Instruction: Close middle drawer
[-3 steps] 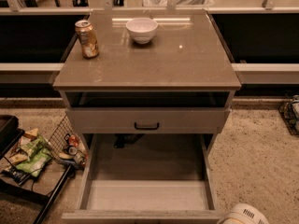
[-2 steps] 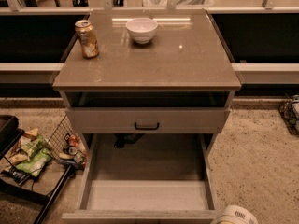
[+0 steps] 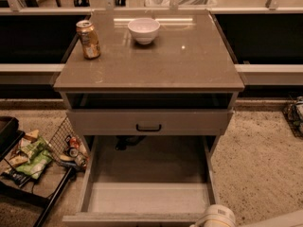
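Note:
The middle drawer (image 3: 147,197) is pulled far out toward me from the grey-beige cabinet. Its inside is empty and its front rail (image 3: 132,219) lies at the bottom edge of the camera view; its handle is out of view. Above it, the taller drawer front (image 3: 109,122) with a dark pull handle (image 3: 148,127) sits nearly flush. My gripper (image 3: 215,217) shows only as a white rounded part at the bottom edge, over the open drawer's front right corner.
A soda can (image 3: 88,39) and a white bowl (image 3: 143,30) stand on the cabinet top (image 3: 180,60). A wire rack with snack bags (image 3: 31,157) stands on the floor at left. Speckled floor (image 3: 260,169) lies at right.
The white part of my gripper has moved left along the bottom edge, closer to the open drawer's front corner. The drawers have not moved.

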Controlling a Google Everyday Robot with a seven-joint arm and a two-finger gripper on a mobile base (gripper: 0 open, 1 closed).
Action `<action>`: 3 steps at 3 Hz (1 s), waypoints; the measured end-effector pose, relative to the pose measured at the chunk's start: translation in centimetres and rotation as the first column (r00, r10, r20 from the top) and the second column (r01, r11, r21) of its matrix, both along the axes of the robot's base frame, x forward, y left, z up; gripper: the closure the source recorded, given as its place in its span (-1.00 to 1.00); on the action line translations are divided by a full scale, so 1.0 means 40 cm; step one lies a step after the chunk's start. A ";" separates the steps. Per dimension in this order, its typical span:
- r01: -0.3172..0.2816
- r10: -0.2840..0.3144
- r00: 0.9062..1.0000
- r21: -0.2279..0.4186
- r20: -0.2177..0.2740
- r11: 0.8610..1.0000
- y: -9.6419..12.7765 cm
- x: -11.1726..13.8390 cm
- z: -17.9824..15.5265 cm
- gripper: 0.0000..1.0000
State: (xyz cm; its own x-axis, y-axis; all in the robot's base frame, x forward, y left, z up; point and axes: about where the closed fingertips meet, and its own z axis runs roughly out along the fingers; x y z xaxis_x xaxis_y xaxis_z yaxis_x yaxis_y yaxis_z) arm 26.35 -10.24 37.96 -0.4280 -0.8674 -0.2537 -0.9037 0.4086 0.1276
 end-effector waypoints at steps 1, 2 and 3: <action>-0.009 0.009 1.000 0.012 -0.011 1.000 0.012 -0.011 -0.024 1.00; -0.023 0.023 0.999 0.014 -0.022 1.000 0.027 -0.016 -0.035 1.00; -0.050 0.050 0.999 0.061 -0.001 0.997 0.095 0.036 -0.084 1.00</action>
